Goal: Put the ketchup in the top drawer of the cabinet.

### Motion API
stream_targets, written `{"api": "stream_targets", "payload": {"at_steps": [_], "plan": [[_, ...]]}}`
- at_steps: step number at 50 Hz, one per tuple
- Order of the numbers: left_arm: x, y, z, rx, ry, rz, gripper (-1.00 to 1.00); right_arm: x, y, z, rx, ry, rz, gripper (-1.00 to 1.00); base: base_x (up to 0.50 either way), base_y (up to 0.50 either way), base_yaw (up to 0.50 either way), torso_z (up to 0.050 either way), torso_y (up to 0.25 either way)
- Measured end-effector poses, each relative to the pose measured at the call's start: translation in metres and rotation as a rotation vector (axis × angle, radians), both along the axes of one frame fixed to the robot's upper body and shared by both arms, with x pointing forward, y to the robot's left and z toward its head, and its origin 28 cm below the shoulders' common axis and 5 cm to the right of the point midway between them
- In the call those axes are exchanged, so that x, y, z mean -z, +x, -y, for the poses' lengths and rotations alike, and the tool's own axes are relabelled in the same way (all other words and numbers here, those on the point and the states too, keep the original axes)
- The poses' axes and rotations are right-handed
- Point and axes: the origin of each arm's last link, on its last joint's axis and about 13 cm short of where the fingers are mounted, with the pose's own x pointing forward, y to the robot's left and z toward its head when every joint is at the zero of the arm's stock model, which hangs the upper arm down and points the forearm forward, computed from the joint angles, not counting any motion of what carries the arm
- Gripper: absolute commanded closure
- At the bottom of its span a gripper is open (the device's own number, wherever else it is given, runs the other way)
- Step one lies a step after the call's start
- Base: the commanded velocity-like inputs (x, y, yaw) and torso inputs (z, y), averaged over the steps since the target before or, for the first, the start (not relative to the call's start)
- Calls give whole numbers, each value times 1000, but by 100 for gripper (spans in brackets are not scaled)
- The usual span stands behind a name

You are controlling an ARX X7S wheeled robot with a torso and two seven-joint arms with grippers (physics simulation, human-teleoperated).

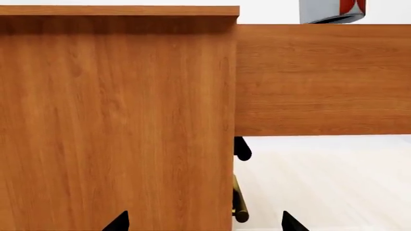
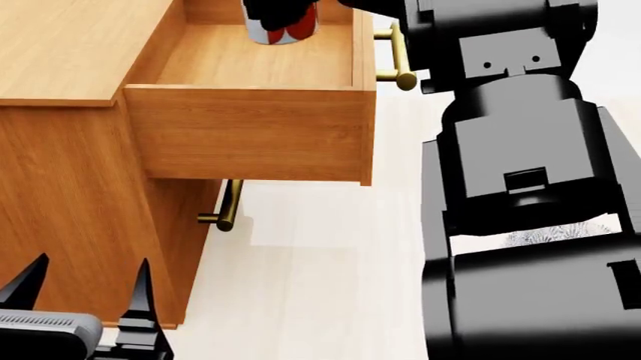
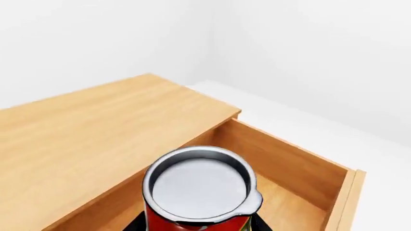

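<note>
The ketchup [image 3: 196, 192], a red-labelled tin with a silver-grey end, is held in my right gripper [image 2: 281, 9] above the open top drawer [image 2: 251, 64]. In the head view the can [image 2: 285, 28] hangs over the drawer's far part, its lower end about level with the drawer walls. The drawer [image 3: 282, 168] is pulled out of the orange-brown cabinet [image 2: 70, 45]. In the left wrist view the can's end [image 1: 330, 12] shows above the drawer's side wall [image 1: 321, 79]. My left gripper [image 2: 85, 289] is open and empty, low beside the cabinet's side panel [image 1: 115, 125].
The lower drawer's brass handle [image 2: 228, 206] juts out under the open drawer; it also shows in the left wrist view [image 1: 239, 199]. The top drawer's brass handle [image 2: 395, 56] lies next to my right arm [image 2: 511, 150]. The pale floor [image 2: 320, 285] lies in front of the cabinet.
</note>
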Motion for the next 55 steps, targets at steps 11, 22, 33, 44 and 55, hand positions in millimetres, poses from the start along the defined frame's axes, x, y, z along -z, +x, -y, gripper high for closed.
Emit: {"api": "stream_targets", "payload": {"at_steps": [11, 22, 33, 44, 55], "plan": [[0, 0, -1, -3, -1, 0, -100, 14, 3, 0, -2, 8, -24, 100, 0, 0, 0, 0, 0], [1, 0, -1, -5, -2, -3, -100, 24, 5, 1, -7, 46, -39, 100, 0, 0, 0, 0, 1], [2, 0, -1, -6, -4, -6, -100, 29, 7, 2, -22, 138, -27, 100, 0, 0, 0, 0, 0], [3, 1, -1, -5, -6, -9, -100, 35, 8, 2, -33, 183, -19, 100, 0, 0, 0, 0, 0], [3, 0, -1, -6, -7, -10, -100, 42, 10, 2, -34, 170, -21, 100, 0, 0, 0, 1, 0]]}}
